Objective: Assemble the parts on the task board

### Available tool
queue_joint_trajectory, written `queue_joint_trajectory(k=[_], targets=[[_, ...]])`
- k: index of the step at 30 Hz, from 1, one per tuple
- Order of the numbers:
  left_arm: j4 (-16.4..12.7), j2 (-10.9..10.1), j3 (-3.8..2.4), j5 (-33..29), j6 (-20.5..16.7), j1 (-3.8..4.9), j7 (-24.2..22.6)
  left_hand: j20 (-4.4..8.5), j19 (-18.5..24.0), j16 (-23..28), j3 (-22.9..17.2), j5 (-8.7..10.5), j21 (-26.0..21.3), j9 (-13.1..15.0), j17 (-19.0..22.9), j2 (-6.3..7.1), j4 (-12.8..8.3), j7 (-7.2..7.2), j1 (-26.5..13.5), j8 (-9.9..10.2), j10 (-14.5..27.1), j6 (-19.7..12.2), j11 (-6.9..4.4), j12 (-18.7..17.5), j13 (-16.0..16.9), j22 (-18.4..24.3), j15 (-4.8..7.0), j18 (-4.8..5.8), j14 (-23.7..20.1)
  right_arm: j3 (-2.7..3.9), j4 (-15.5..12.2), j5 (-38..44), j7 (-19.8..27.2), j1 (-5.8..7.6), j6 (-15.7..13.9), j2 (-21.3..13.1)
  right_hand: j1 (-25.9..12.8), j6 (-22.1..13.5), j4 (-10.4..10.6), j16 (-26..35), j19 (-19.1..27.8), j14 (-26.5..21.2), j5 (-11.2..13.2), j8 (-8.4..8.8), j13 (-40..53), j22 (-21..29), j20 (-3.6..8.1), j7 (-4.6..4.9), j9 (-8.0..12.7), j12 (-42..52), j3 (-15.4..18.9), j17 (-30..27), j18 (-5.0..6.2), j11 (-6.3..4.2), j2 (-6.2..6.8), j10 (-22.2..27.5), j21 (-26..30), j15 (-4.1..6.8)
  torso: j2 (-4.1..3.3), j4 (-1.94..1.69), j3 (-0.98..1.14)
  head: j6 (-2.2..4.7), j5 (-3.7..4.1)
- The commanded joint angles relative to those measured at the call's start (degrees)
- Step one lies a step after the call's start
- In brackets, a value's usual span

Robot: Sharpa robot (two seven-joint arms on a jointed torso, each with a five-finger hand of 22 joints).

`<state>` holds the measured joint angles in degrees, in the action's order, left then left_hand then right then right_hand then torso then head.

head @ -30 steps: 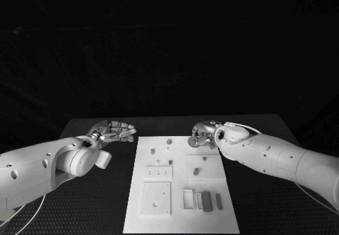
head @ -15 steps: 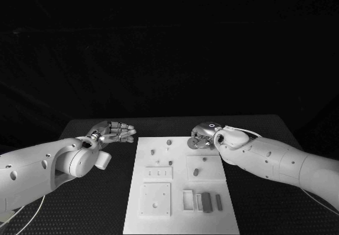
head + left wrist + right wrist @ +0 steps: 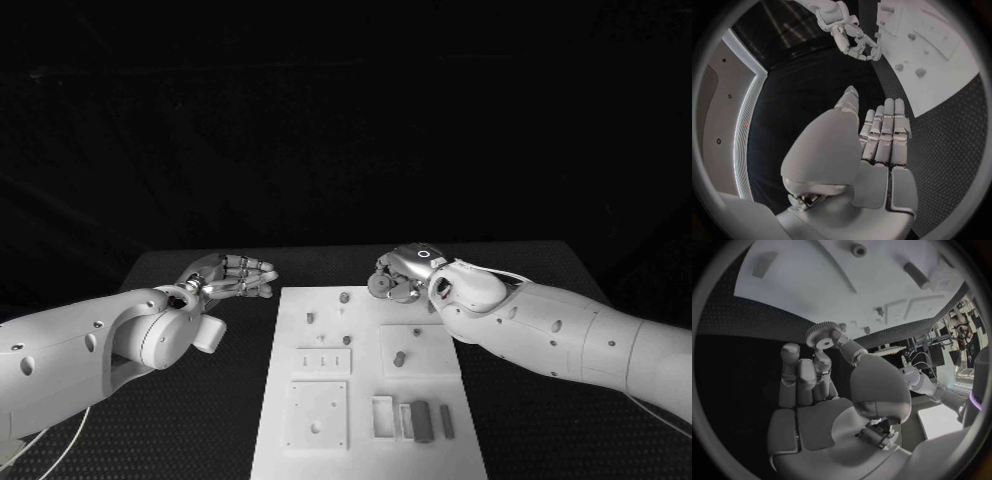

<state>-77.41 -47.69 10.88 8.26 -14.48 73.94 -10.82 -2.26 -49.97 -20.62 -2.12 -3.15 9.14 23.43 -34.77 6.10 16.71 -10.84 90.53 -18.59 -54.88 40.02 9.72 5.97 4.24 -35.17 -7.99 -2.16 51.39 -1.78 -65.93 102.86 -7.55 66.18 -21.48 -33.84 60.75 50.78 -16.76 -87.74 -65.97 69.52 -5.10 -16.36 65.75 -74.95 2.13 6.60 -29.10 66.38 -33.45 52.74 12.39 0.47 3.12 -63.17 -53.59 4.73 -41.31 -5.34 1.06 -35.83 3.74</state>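
The white task board [image 3: 433,385] lies in the middle of the black table. My right hand [image 3: 408,270] hovers over the board's far right corner and pinches a small grey gear [image 3: 822,336] between thumb and a finger; the gear [image 3: 382,284] hangs above the board. My left hand [image 3: 231,275] floats beside the board's far left corner, holding nothing, its fingers [image 3: 882,127] straight and side by side. Small pegs [image 3: 343,295] stand in the board's far half. Grey bars [image 3: 423,420] lie near its front right corner.
Two raised square plates [image 3: 317,410] sit on the board's left half, and a square plate with a peg [image 3: 400,354] sits at its right. Black table [image 3: 188,420] stretches on both sides. The left wrist view shows my right hand [image 3: 851,35] at the board's edge [image 3: 942,70].
My right hand has risen and shifted a little to the left with the gear, now higher above the board's far edge. The left hand has barely moved.
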Motion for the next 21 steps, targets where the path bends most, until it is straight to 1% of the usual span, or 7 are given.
queue_joint_trajectory(k=[1,4,6,8,11,15,21], targets=[[-0.1,0.1,-0.06,-0.2,0.3,0.06,-0.7,0.07,-0.5,0.3,0.1,0.28,-0.2,-0.1,-0.1,0.06,0.0,-0.52,-0.5,0.4,-0.1,-0.3,0.07,-0.4,0.0,0.0,0.07,-0.09,0.3,-0.01,-1.8,4.3,-2.1,-0.06,-2.2,0.1,0.2,4.6,0.1,0.3,-0.4,1.5,-0.1,-0.23,-0.2,-0.8,0.15,0.08,-1.3,0.1,0.2,0.0,2.61,-0.17,0.36,-0.3,-0.2,1.0,0.04,0.02,0.01,0.14,-0.08],[-0.1,0.0,-0.06,-0.2,0.3,0.06,-0.7,0.07,-0.5,0.4,0.1,0.28,-0.2,-0.1,-0.1,0.06,0.0,-0.52,-0.5,0.4,-0.1,-0.3,0.08,-0.4,0.0,0.0,0.07,-0.08,0.3,-0.01,-3.0,5.2,-2.3,-0.07,-2.2,0.9,0.1,4.4,0.2,0.3,-0.6,1.6,-0.1,-0.13,-0.3,-0.7,0.18,0.09,-1.3,0.0,0.2,-0.1,2.61,-0.17,0.6,-0.5,-0.1,1.01,-0.08,-0.08,0.05,0.26,-0.2],[-0.1,0.0,-0.06,-0.2,0.3,0.06,-0.7,0.07,-0.5,0.4,0.1,0.28,-0.2,-0.1,-0.1,0.06,0.0,-0.52,-0.5,0.4,-0.1,-0.3,0.08,-0.4,0.0,0.0,0.07,-0.08,0.3,-0.03,-3.2,5.3,-2.3,-0.08,-1.9,1.7,0.1,4.4,0.2,0.4,-0.6,1.6,-0.1,-0.09,-0.4,-0.7,0.19,0.09,-1.3,0.0,0.2,-0.3,2.61,-0.17,0.68,-0.5,-0.1,1.01,-0.1,-0.09,0.07,0.28,-0.3],[-0.2,0.1,-0.06,-0.2,0.3,0.06,-0.7,0.07,-0.5,0.4,0.1,0.28,-0.2,-0.1,-0.1,0.06,0.0,-0.52,-0.5,0.4,-0.1,-0.3,0.08,-0.4,0.0,0.0,0.07,-0.08,0.3,-0.24,-3.2,5.8,-2.3,-0.15,-1.8,2.7,0.1,4.4,0.2,0.4,-0.6,1.6,-0.1,-0.05,-0.4,-0.7,0.2,0.1,-1.3,0.0,0.2,-0.3,2.61,-0.16,0.72,-0.5,-0.1,1.01,-0.09,-0.06,0.06,0.29,-0.45],[-0.2,0.1,-0.06,-0.2,0.3,0.06,-0.7,0.07,-0.5,0.4,0.1,0.28,-0.2,-0.1,-0.1,0.06,0.0,-0.52,-0.5,0.4,-0.1,-0.3,0.08,-0.4,0.0,0.0,0.07,-0.08,0.3,-0.53,-2.9,5.8,-2.3,-0.44,-1.7,3.7,0.1,4.3,0.2,0.4,-0.6,1.6,-0.1,-0.02,-0.5,-0.7,0.21,0.11,-1.3,0.0,0.2,-0.4,2.61,-0.15,0.79,-0.5,-0.1,1.0,-0.09,-0.09,0.03,0.33,-0.44],[0.0,0.3,-0.06,-0.2,0.4,0.06,-0.7,0.07,-0.5,0.4,0.1,0.28,-0.2,-0.1,-0.1,0.05,0.0,-0.52,-0.5,0.4,-0.1,-0.3,0.07,-0.4,0.0,0.0,0.07,-0.09,0.3,-1.1,-1.1,6.0,-2.3,-1.33,-1.0,6.4,0.0,4.3,0.2,0.5,-0.7,1.6,-0.1,0.03,-0.6,-0.7,0.22,0.12,-1.3,-0.1,0.2,-0.4,2.61,-0.14,0.85,-0.6,0.0,1.0,-0.12,-0.21,0.03,0.3,-0.33],[0.3,0.6,-0.06,-0.2,0.6,0.05,-0.7,0.07,-0.5,0.4,0.1,0.28,-0.2,-0.1,-0.2,0.04,0.0,-0.52,-0.5,0.4,-0.1,-0.3,0.07,-0.5,0.0,0.0,0.07,-0.08,0.3,-1.85,1.5,6.1,-2.0,-2.43,-0.5,8.9,-0.1,4.2,0.3,0.5,-0.7,1.7,-0.1,0.11,-0.7,-0.6,0.22,0.15,-1.3,-0.1,0.2,-0.4,2.61,-0.12,0.93,-0.6,0.0,0.98,-0.12,-0.47,0.02,0.03,-0.37]])
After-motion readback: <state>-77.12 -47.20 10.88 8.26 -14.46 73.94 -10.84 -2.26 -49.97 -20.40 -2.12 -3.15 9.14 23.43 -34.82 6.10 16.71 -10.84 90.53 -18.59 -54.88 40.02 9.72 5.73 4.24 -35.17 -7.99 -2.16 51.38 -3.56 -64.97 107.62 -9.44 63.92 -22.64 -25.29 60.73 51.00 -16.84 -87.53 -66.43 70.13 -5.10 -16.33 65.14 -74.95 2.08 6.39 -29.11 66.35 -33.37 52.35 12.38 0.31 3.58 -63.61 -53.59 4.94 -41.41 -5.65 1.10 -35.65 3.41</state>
